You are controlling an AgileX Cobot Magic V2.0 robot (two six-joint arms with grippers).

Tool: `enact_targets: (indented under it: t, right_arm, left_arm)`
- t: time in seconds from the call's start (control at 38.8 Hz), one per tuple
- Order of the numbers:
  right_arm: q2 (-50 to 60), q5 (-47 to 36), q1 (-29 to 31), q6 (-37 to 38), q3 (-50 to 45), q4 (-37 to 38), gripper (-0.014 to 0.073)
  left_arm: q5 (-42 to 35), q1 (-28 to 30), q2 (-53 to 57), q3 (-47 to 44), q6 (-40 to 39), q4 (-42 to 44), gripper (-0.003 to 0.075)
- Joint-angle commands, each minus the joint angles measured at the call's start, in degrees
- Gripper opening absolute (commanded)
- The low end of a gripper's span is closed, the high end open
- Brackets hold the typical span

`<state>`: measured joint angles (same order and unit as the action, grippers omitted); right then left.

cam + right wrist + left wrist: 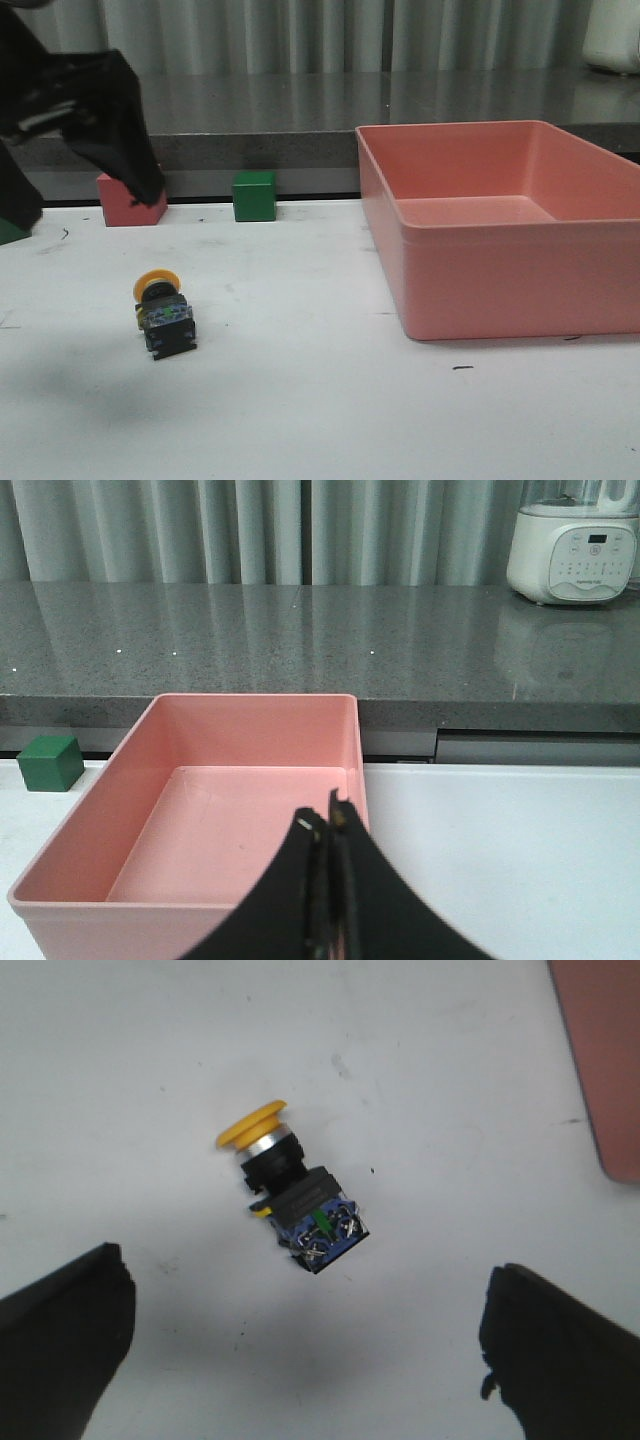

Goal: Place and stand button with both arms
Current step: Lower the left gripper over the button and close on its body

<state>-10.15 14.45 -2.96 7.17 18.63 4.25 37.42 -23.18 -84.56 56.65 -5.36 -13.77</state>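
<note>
The left gripper (300, 1350) hangs above the white table (320, 420) with its fingers (60, 1345) spread wide, holding nothing. The button (292, 1192) lies on its side directly below, between the two fingers and touching neither, its yellow cap pointing away toward the far side. It sits on the left part of the table, well left of the pink bin (500, 230). The right gripper (328, 825) is pressed closed and empty, in front of the bin.
</note>
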Motion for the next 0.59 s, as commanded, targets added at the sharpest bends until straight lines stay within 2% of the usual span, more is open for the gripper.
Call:
enact_targets:
  t: [0.0, 0.15, 0.36, 0.44, 0.57]
  right_arm:
    - [-0.61, -4.89, 0.41, -0.5, 1.49, 0.61, -0.0071]
    - [-0.61, -4.89, 0.41, -0.5, 1.49, 0.61, -0.0071]
    - [-0.61, -4.89, 0.41, -0.5, 1.49, 0.61, -0.0071]
    - [-0.61, -4.89, 0.41, -0.5, 1.49, 0.61, -0.0071]
    - [-0.61, -4.89, 0.41, -0.5, 1.49, 0.61, -0.0071]
  left_arm:
    - [4.69, -0.36, -5.79, 6.99, -2.36, -1.97, 0.0671]
    - [12.6, -0.36, -14.93, 15.16, -5.18, -1.97, 0.0671]
    - [18.29, -0.36, -22.43, 22.29, -6.0, -0.63, 0.0671]
    - [18.6, -0.36, -23.41, 23.31, -7.74, 0.46, 0.0667]
    - [17.79, -0.36, -24.51, 23.31, -9.44, 0.32, 0.0606]
